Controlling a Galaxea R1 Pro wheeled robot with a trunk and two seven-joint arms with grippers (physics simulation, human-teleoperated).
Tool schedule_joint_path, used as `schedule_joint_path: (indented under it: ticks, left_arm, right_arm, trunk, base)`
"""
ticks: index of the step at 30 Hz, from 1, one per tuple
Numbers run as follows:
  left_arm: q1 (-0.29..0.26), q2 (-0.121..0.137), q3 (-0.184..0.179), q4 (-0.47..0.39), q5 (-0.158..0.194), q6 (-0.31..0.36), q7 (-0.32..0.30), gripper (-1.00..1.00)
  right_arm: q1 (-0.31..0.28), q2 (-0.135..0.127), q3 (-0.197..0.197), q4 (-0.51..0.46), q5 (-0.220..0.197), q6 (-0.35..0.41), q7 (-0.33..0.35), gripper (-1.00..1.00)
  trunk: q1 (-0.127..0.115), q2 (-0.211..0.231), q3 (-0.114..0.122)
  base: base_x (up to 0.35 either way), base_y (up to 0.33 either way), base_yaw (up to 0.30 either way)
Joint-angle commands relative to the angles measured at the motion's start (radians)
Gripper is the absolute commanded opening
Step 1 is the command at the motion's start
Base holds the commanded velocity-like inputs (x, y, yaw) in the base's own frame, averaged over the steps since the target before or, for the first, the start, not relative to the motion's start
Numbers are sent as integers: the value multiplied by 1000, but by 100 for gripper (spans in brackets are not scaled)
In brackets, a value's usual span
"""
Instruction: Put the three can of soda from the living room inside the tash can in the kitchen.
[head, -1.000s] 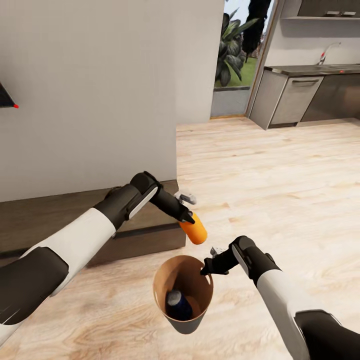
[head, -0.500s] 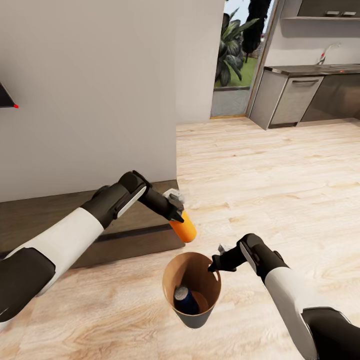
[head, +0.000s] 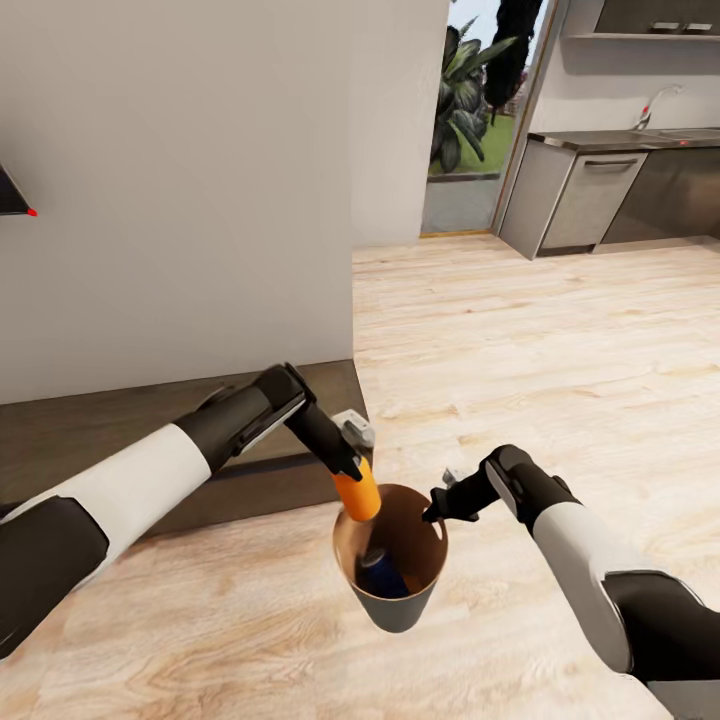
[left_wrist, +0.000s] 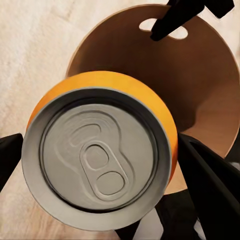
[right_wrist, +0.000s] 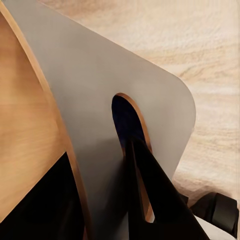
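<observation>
- I had the left gripper (head: 350, 475) pinching an orange can (head: 358, 497) by its top end, the can hanging nearly upright with its lower half still above the rim of the trash can (head: 395, 610).
- From the left wrist camera the fingers (left_wrist: 210, 175) sat dark on either side of the orange can (left_wrist: 125, 90), pressed against its wall, with its silvery lid facing the lens and the bin's brown inner wall (left_wrist: 200, 75) beyond it.
- The right gripper (head: 436, 507) was holding the trash can up off the wood floor (head: 560, 330) by its rim; in the right wrist view one finger (right_wrist: 155, 200) ran through the handle slot in the grey outer wall (right_wrist: 95, 90), so I took those fingers as closed on the wall.
- A dark blue can (head: 380, 572) lay in the bottom of the bin.
- I judged this as the drop-in step for the second can; I couldn't see the third anywhere.
- The kitchen (head: 620, 170) with its grey cabinets showed well apart, through the opening ahead, so the bin was not standing there yet.
- My next move called for parting the left fingers with the can centred over the opening, keeping the right grip steady so the bin wouldn't tip when the can landed on the blue one.
</observation>
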Motion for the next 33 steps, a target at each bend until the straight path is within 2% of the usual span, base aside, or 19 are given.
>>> schedule_joint_path:
  ticks: [1,8,16,19,23,27,33]
  left_arm:
    - [1,-1,-1,0,0,0,0,-100]
    - [16,-9,-6,-3,0,0,0,-100]
    - [25,-16,-6,-36,1,0,0,-100]
    - [39,-20,-6,-37,1,0,1,-100]
    - [57,-43,-6,-26,-1,-23,4,-100]
    - [80,-49,-6,-23,-2,-39,6,-100]
    - [89,-52,-6,-23,-2,-47,7,-100]
  right_arm:
    - [-5,1,-3,7,-31,12,4,-100]
    - [-55,10,-3,83,-31,12,4,-100]
    - [-75,12,-1,112,-31,12,4,-100]
    - [-100,13,-1,143,-31,12,4,-100]
    - [-130,18,0,166,-31,12,4,-100]
    - [-143,23,0,170,-31,12,4,-100]
    - [-167,44,1,191,-31,12,4,-100]
  trunk:
    - [0,0,0]
    - [0,0,0]
    - [0,0,0]
    - [0,0,0]
    - [0,0,0]
    - [0,0,0]
    - [0,0,0]
  base:
    - [0,0,0]
    - [0,0,0]
    - [0,0,0]
    - [0,0,0]
    - [0,0,0]
    - [0,0,0]
    - [0,0,0]
